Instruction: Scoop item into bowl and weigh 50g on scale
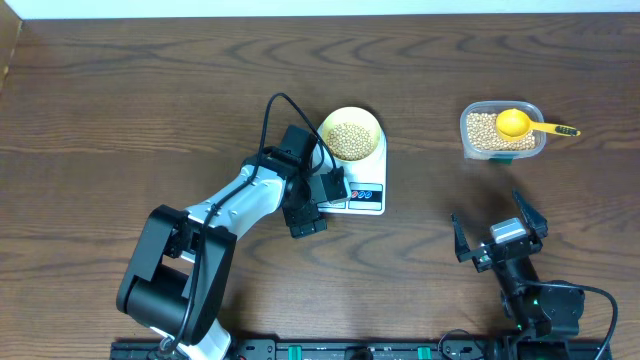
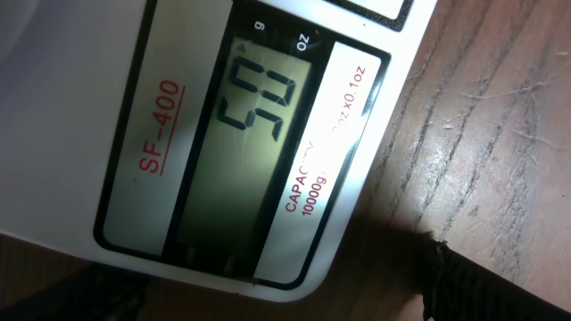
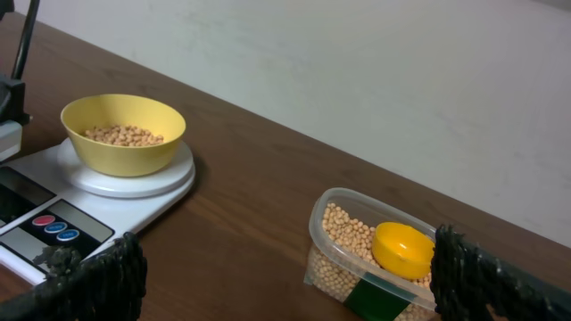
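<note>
The pale yellow bowl (image 1: 351,133) stands on the white scale (image 1: 368,198) and holds tan beans (image 1: 349,140). My left gripper (image 1: 318,203) hovers open over the scale's front left corner. In the left wrist view the scale's display (image 2: 241,152) fills the frame and reads 50; my finger edges (image 2: 268,308) show at the bottom corners. My right gripper (image 1: 498,236) is open and empty, near the front edge below the tub. The right wrist view shows the bowl (image 3: 125,147) with beans (image 3: 123,135) on the scale (image 3: 98,209), and my open fingers (image 3: 285,299) at both sides.
A clear plastic tub (image 1: 470,140) of beans stands at the right with a bright yellow scoop (image 1: 514,123) resting in it, handle pointing right. It also shows in the right wrist view (image 3: 335,259), with the scoop (image 3: 403,250) inside. The left arm's cable loops near the bowl.
</note>
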Action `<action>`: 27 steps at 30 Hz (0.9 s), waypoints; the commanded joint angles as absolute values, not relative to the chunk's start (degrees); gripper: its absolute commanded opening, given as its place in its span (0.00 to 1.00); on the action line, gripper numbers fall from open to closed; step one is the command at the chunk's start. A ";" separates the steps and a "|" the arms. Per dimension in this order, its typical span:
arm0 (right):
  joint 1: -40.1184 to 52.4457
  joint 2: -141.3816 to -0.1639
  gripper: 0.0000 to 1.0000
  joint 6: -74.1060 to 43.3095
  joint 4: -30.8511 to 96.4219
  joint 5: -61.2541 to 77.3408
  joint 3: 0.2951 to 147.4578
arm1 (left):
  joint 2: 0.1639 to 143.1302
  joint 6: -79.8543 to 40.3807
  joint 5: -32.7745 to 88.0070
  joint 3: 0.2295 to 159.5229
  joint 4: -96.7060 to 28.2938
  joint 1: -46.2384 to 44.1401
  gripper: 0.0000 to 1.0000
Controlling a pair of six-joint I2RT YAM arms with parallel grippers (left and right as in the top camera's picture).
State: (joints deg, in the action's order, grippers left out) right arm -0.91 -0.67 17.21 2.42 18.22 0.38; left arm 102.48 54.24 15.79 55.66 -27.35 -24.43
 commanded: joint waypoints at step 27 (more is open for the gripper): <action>-1.19 -0.32 0.99 1.91 1.30 -1.52 0.32 | 105.56 55.88 16.86 54.65 -27.53 -25.15 0.97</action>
State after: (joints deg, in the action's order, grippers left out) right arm -0.91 -0.62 3.60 0.25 0.10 0.36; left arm 102.48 54.24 15.79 55.66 -27.35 -24.43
